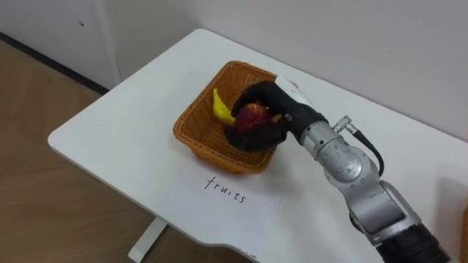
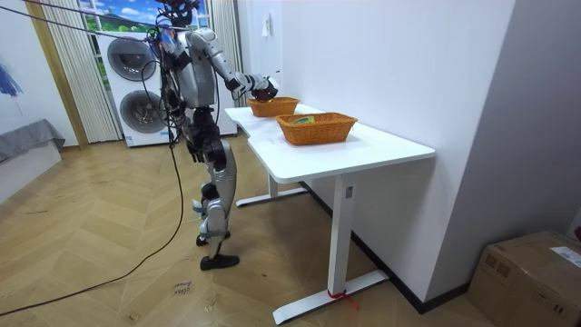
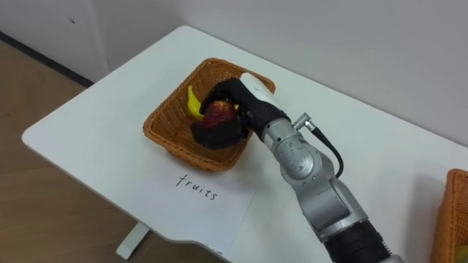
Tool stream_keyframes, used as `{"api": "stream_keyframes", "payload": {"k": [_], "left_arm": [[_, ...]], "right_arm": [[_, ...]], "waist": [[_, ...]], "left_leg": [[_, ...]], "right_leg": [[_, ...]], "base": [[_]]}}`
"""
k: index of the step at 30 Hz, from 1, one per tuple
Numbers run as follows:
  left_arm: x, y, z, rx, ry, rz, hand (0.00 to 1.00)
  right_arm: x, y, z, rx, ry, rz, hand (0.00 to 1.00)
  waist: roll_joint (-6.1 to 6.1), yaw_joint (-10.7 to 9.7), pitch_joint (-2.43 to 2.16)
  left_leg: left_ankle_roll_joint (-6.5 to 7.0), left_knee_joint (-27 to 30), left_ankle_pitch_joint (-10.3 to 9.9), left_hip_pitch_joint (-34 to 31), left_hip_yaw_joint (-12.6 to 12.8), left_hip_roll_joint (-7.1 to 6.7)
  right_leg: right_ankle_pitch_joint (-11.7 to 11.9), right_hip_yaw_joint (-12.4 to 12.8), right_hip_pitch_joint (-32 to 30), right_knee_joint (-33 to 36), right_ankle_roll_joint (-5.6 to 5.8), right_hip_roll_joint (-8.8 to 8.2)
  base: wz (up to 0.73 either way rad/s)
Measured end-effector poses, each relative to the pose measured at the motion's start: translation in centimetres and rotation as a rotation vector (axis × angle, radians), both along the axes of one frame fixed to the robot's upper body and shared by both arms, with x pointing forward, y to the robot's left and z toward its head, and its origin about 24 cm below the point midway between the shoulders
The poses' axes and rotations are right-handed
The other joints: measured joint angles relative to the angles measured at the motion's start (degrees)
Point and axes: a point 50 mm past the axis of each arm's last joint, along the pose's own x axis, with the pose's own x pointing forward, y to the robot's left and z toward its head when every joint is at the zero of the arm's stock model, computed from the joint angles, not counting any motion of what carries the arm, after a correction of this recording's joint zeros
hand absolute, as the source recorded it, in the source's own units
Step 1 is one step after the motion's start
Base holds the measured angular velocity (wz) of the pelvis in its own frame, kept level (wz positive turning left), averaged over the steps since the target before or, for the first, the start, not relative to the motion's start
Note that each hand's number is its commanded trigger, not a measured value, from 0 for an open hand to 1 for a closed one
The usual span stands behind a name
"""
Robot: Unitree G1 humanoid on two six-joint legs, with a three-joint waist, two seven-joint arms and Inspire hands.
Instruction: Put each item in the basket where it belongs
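Right hand (image 1: 269, 98), curled round red fruit (image 1: 252, 115), is being held inside fruit basket (image 1: 191, 123) w/ banana (image 1: 220, 108); drop pending, rest of sorting unclear.

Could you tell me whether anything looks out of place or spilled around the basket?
Nothing stands out: the right hand grips a red fruit at the basket, a banana lies inside, and nothing is spilled on the table.

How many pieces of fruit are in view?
2: a yellow banana lying in the basket, a red fruit gripped by the right hand over it. The hand may hide others.
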Motion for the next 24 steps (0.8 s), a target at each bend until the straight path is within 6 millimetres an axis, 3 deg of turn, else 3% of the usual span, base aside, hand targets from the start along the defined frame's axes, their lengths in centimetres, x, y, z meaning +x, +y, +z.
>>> {"api": "stream_keyframes", "payload": {"k": [1, 2, 3, 12, 24], "left_arm": [[0.01, 0.01, 0.0, 0.001, 0.0, 0.0, 0.0], [-0.01, 0.01, 0.0, 0.001, 0.0, 0.0, 0.0], [-0.06, 0.01, 0.0, 0.002, 0.002, 0.001, 0.0], [0.52, 0.04, 0.25, 0.005, -0.022, -0.003, 0.0], [0.37, 0.08, 0.28, 0.009, -0.015, 0.001, 0.0]], "right_arm": [[0.01, -0.01, -0.04, 0.0, 0.002, -0.001, 0.6], [0.02, -0.02, -0.07, 0.0, 0.004, -0.001, 0.41], [0.1, -0.05, -0.2, -0.003, 0.01, -0.003, 0.02], [0.22, -0.29, -0.72, -0.052, 0.026, -0.019, 0.0], [0.22, -0.3, -0.71, -0.061, 0.022, -0.02, 0.0]], "waist": [[-0.04, 0.08, 0.02], [-0.06, 0.16, 0.03], [-0.08, 0.21, 0.03], [-0.19, 1.43, 0.05], [-0.22, 1.55, 0.07]], "left_leg": [[0.0, -0.06, 0.0, 0.0, -0.06, 0.0], [0.0, -0.11, 0.0, 0.0, -0.04, 0.01], [0.0, -0.17, 0.0, 0.03, 0.14, 0.03], [0.01, -0.48, 0.0, 0.29, 0.45, 0.09], [0.0, -0.35, 0.0, 0.28, 0.67, 0.1]], "right_leg": [[0.0, 0.01, 0.0, 0.0, 0.0, 0.0], [0.0, 0.04, 0.0, 0.0, 0.0, 0.0], [0.0, 0.09, 0.01, 0.0, 0.0, 0.0], [0.0, 0.45, -0.01, 0.01, 0.0, 0.03], [0.0, 0.57, -0.05, 0.02, 0.0, 0.01]], "base": [[0.06], [0.04], [0.0], [-0.02], [0.0]]}}
